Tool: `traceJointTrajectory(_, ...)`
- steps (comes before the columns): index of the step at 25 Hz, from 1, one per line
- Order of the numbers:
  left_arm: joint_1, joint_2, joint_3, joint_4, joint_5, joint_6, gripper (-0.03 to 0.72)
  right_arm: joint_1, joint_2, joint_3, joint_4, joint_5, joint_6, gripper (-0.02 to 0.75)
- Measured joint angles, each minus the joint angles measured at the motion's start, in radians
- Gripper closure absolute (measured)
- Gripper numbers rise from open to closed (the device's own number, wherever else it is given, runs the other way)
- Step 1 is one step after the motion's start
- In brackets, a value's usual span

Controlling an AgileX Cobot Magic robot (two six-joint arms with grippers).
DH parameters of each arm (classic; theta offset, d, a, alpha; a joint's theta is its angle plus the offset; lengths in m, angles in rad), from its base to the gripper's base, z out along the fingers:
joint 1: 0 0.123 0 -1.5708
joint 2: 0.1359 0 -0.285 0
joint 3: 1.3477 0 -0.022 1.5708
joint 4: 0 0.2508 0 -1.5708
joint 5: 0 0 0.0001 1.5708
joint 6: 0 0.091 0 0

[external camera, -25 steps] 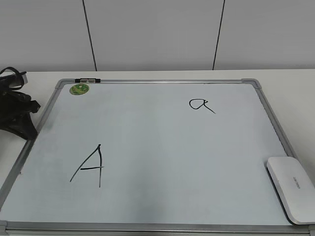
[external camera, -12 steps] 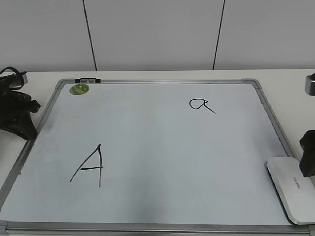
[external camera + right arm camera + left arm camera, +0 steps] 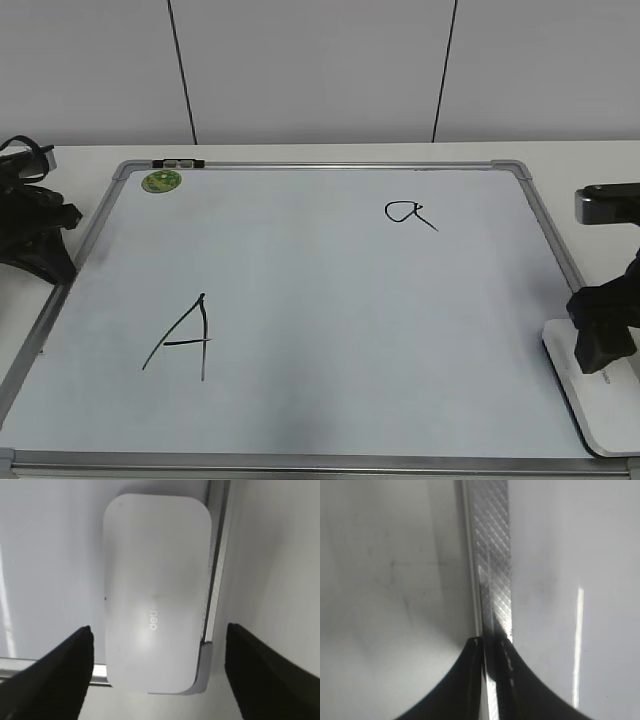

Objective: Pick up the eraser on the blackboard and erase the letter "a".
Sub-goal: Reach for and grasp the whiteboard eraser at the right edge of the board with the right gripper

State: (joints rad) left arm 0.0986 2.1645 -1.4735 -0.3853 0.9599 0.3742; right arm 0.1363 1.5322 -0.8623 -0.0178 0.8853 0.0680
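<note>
Eraser: the flat white rounded-rectangle plastic eraser [image 3: 592, 410] is lying in the near right corner of the board, its right edge hanging over the frame; grey print is showing on its top in the right wrist view [image 3: 156, 594].
Right gripper: the black right gripper [image 3: 157, 660] is hovering directly over the eraser, fingers spread wide on either side of it, wider than the block and gripping nothing; I cannot tell how far above it is hanging. In the exterior view the black right arm [image 3: 606, 300] is coming in from the right edge.
Board: the large white board with a thin silver metal frame [image 3: 330, 320] is lying flat on a white tabletop [image 3: 580, 155].
Capital: a big angular black "A" [image 3: 185, 338] is sitting near left.
Letter "a": the small black handwritten "a" [image 3: 410, 213] is sitting farther back, right of centre, well apart from the eraser.
Left gripper: the black left gripper [image 3: 30, 225] is resting off the board's left edge; its wrist view is showing the hatched frame strip [image 3: 492, 570] close up and its two fingers with their tips together.
Far corner: a round green sticker [image 3: 161, 181] is sitting at the back left.
Room: a pale panelled wall [image 3: 320, 70] is standing behind.
</note>
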Motion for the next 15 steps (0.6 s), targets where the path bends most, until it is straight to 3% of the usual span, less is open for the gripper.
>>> traceJointTrajectory(5, 0.0, 0.0, 0.0, 0.0, 0.0, 0.0, 0.655, 0.0, 0.058, -0.002, 0.0, -0.03, 0.002, 0.09)
traceJointTrajectory(15, 0.0, 0.0, -0.001, 0.0, 0.0, 0.0, 0.655, 0.0, 0.133, -0.004, 0.0, -0.081, 0.002, 0.087)
